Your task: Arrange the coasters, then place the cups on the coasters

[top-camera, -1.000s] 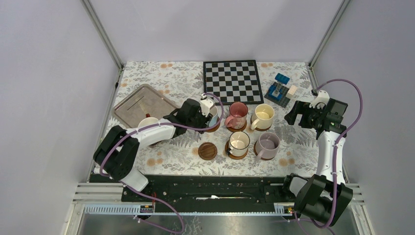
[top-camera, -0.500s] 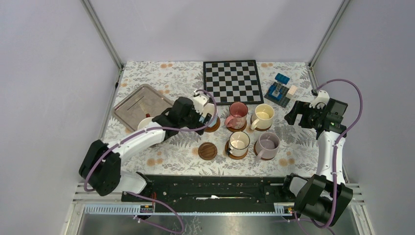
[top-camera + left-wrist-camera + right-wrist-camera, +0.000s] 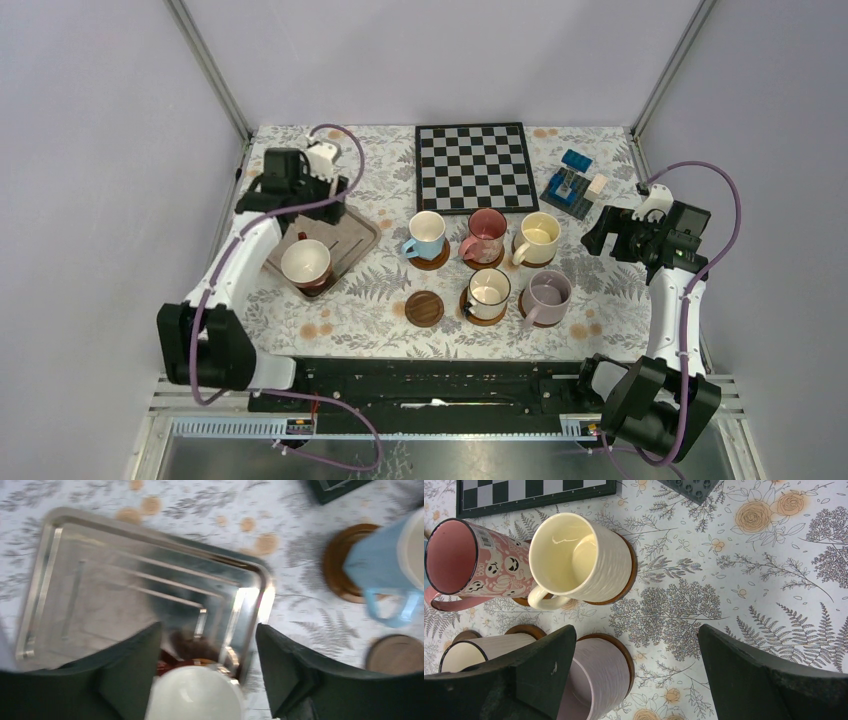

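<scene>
Five cups stand on brown coasters: light blue [image 3: 425, 235], pink [image 3: 487, 232], cream-yellow [image 3: 538, 235], white [image 3: 490, 290] and lilac [image 3: 548, 293]. One coaster [image 3: 424, 308] lies bare in front of the blue cup. A white cup with a dark outside [image 3: 305, 263] sits at the near edge of the tray [image 3: 348, 238]. My left gripper [image 3: 305, 205] hovers open over the tray behind that cup; its wrist view is blurred and shows the white cup [image 3: 195, 692] low between the fingers, untouched. My right gripper [image 3: 605, 240] hangs open to the right of the cups, with nothing held.
A chessboard [image 3: 475, 165] lies at the back centre and a blue block toy [image 3: 572, 185] at the back right. The metal frame posts rise at both back corners. The flowered cloth to the right of the lilac cup [image 3: 599, 680] is bare.
My left arm has let go of the light blue cup on its coaster and swung back and left to above the tray. The right arm has not moved.
</scene>
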